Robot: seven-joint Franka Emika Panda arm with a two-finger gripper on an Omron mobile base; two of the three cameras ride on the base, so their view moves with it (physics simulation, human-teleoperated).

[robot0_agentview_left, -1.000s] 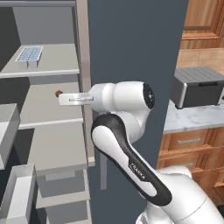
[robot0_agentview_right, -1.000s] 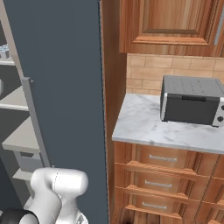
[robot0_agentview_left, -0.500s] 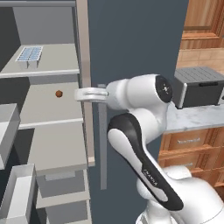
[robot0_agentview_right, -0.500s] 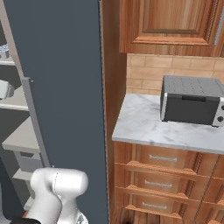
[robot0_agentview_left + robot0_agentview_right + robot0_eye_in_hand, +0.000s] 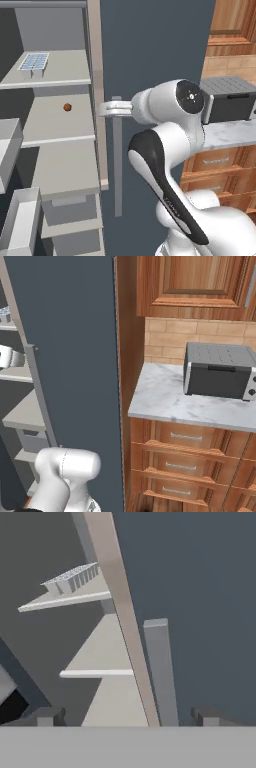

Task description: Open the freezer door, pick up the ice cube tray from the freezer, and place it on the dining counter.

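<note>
The freezer stands open, its light grey shelves in full sight. The pale-blue ice cube tray lies on the upper shelf, and shows at the upper left of the hand view as well. White bins of the swung-out freezer door sit at the far left. My gripper is open and holds nothing. It hangs at the freezer's right edge, just ahead of the neighbouring door's bar handle, below and to the right of the tray. In the hand view the gripper has that handle ahead of it.
A small brown ball rests on the second shelf. The plain slate-grey door is shut to the right of the freezer. Beyond it a grey appliance sits on a small marble counter over wood drawers.
My gripper has drawn back to the right, out of the second shelf space to the freezer's edge by the bar handle. The arm's elbow swung right with it.
</note>
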